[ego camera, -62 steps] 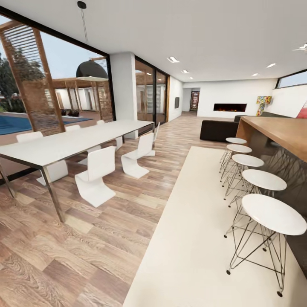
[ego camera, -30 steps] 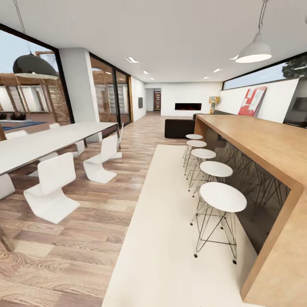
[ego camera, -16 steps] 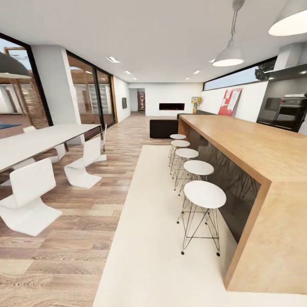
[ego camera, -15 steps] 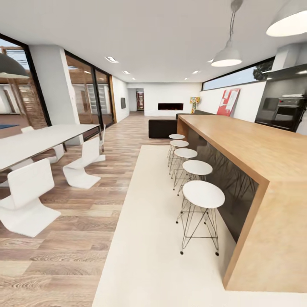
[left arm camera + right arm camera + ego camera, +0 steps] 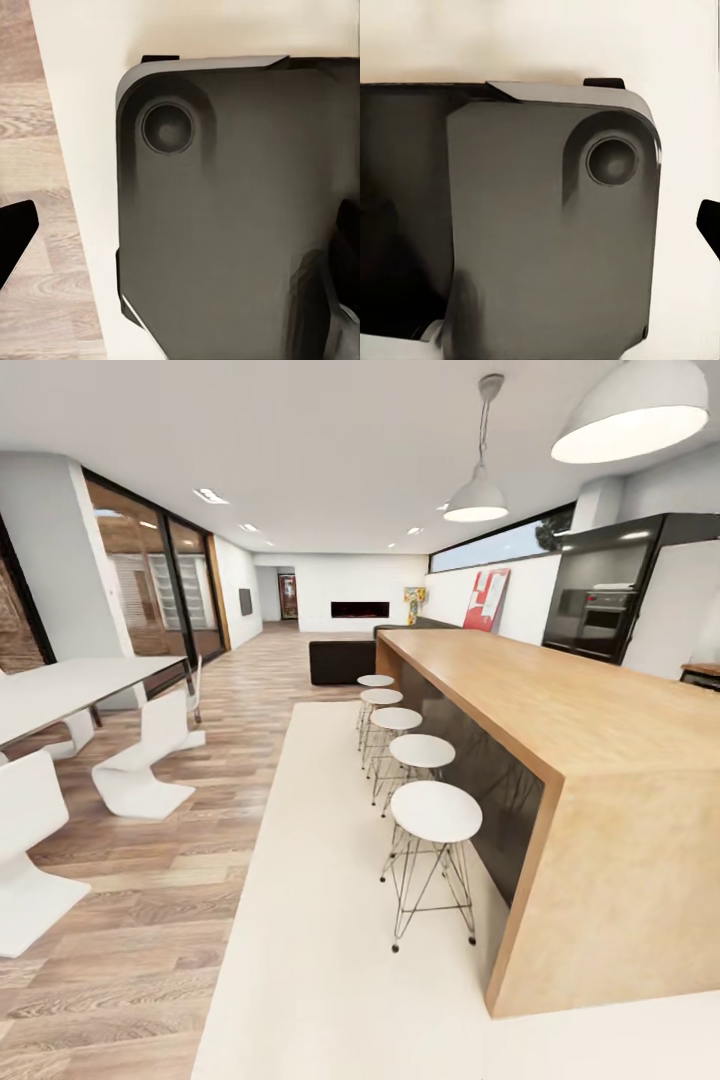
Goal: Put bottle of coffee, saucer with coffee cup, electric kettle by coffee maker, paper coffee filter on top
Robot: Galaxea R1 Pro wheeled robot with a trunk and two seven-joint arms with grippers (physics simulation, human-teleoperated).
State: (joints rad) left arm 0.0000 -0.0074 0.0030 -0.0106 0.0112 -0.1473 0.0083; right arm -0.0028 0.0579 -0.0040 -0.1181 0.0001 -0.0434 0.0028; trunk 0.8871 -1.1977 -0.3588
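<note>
View has swung right: wood island bench (image 5: 560,700) and dark oven wall (image 5: 610,595) now further into view; kitchen approach underway. Pincer states: cannot tell.

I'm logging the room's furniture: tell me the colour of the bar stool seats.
White round seats on thin dark wire legs; the nearest stool shows it best in the head view.

Cream rug (image 5: 330,920) lane open; stools (image 5: 436,812) line wooden bar (image 5: 560,710); chairs (image 5: 135,755) opposite.
</note>
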